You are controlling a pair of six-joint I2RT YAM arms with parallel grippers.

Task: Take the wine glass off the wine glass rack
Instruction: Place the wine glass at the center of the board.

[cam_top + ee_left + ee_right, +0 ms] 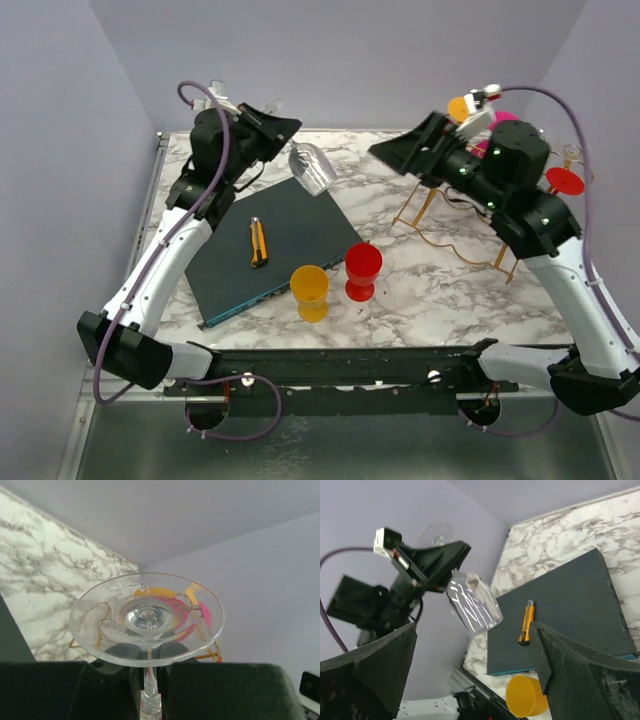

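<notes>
The left gripper (pixel 288 135) clamps the wine glass (pixel 313 170) by its stem, the safest hold. The glass is probably light, slick and brittle. The right gripper (pixel 400 150) gapes empty.

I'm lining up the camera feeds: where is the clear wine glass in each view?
Top external: the clear stemmed wine glass sits upper centre-left, tilted.
Left wrist: its round foot fills the centre, stem running to the bottom edge.
Right wrist: the glass is centre-left, bowl pointing down-right.
Shared landmark: the grey-veined white marble table top.

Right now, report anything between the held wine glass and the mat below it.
Nothing visible. The left end effector holds the wine glass by its stem above the dark mat; the knife lies aside.
</notes>
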